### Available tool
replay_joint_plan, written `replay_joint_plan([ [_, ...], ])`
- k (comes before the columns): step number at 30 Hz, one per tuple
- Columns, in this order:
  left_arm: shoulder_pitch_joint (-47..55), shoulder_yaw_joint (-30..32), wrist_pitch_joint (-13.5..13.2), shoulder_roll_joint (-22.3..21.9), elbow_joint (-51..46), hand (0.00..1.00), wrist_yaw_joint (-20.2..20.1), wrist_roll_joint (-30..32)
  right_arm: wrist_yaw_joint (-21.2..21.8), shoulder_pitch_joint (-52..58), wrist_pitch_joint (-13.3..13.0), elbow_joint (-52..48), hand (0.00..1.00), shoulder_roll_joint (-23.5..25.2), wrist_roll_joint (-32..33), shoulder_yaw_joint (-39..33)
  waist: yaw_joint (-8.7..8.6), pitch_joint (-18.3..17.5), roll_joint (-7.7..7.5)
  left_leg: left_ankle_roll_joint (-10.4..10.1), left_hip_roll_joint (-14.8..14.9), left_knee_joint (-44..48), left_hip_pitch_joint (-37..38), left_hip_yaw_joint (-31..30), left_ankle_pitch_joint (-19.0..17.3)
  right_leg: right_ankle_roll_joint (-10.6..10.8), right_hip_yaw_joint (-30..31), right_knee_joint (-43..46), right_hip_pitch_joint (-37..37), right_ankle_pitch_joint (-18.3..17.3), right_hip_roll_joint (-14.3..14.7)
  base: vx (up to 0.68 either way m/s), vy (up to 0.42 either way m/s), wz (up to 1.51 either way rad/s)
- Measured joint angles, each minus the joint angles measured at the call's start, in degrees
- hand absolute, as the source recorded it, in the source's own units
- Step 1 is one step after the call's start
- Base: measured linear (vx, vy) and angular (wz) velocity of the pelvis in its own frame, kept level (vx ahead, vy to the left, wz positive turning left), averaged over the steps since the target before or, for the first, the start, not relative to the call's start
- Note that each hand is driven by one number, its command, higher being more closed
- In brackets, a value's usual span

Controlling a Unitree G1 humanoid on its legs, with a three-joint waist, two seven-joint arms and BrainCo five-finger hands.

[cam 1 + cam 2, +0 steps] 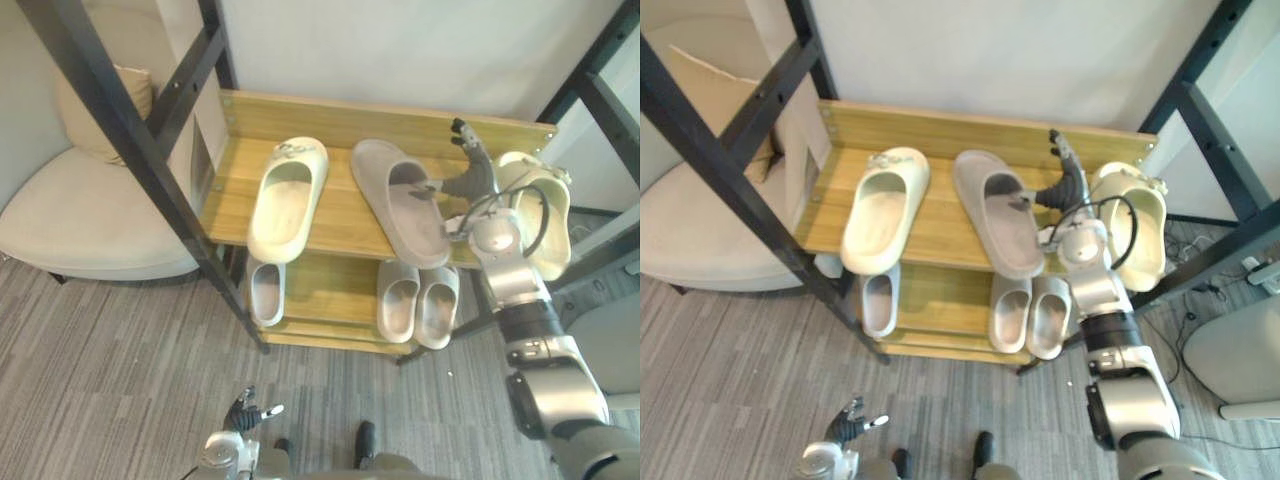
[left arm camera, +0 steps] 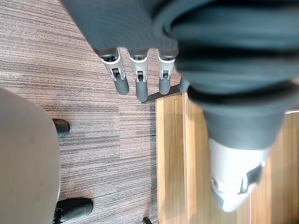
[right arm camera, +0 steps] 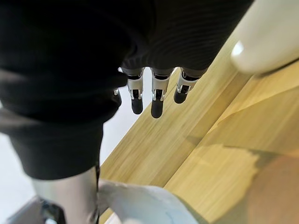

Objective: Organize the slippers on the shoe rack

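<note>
Silver-grey arms [image 1: 545,375] w/ dark ribbed covers [image 3: 70,46], dark-tipped fingers [image 3: 157,95].

A cream armchair [image 1: 90,220] stood at the left on a grey striped carpet [image 1: 120,380], with a tan cushion [image 1: 78,115] propped upright against its back. A black metal beam [image 1: 124,130] slanted across in front of the chair and the cushion, and another black beam [image 1: 1230,155] crossed at the right. A plain white wall [image 1: 400,50] rose behind. At the lower right, a rounded pale grey object [image 1: 1240,360] sat on the carpet; what it was could not be told.
</note>
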Motion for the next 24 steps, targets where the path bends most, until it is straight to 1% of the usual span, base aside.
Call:
replay_joint_plan([
  [4,-0.06,0.04,-0.18,0.05,-1.24,0.0,0.04,-1.14,0.01,-3.99,-0.01,2.72,0.0,-0.02,0.02,0.15,0.84,1.53,0.01,0.0,-0.03,0.0,-0.01,0.0,0.0,-0.02,0.0,0.0,-0.01,0.01,-0.03,-0.02,-0.011,0.0],
  [5,-0.06,0.04,-0.18,0.03,-1.36,0.0,0.05,-1.14,0.06,-4.7,-0.05,3.22,1.0,-0.01,0.02,0.8,0.99,1.62,0.03,0.0,0.01,0.0,-0.03,-0.01,0.0,-0.02,0.0,0.0,-0.06,0.01,-0.01,0.0,0.0,0.0],
  [10,-0.15,0.04,-0.21,0.03,-1.39,0.0,0.05,-1.14,0.45,-6.5,-0.27,4.9,1.0,-0.01,0.07,2.37,1.33,1.7,0.01,0.0,0.03,0.0,-0.04,0.0,0.0,-0.02,0.01,0.0,-0.05,0.01,0.02,-0.01,-0.009,0.0],
  [14,-0.44,0.04,-0.22,0.09,-1.41,0.0,0.05,-1.17,1.94,-8.63,-0.54,6.47,1.0,-0.02,0.08,4.15,1.58,2.24,-0.08,-0.01,0.03,0.1,-0.02,0.09,0.01,-0.02,0.09,0.01,-0.01,0.01,0.02,-0.04,-0.018,-0.02],
  [18,-1.09,0.04,-0.21,0.35,-1.41,0.0,0.1,-1.47,2.31,-9.75,-1.09,6.47,1.0,-0.02,0.2,4.2,1.66,3.51,-0.31,-0.18,0.05,0.12,-0.05,0.04,0.33,-0.04,0.09,0.01,0.0,0.0,0.04,-0.05,-0.027,0.0],
  [24,-1.1,0.04,-0.19,0.38,-1.41,0.0,0.22,-1.58,2.44,-9.74,-1.28,6.46,1.0,-0.01,1.2,4.46,1.65,3.55,-0.34,-0.26,0.08,0.05,0.0,0.05,0.56,-0.09,0.11,0.06,0.0,-0.03,0.07,0.0,0.0,0.0],
])
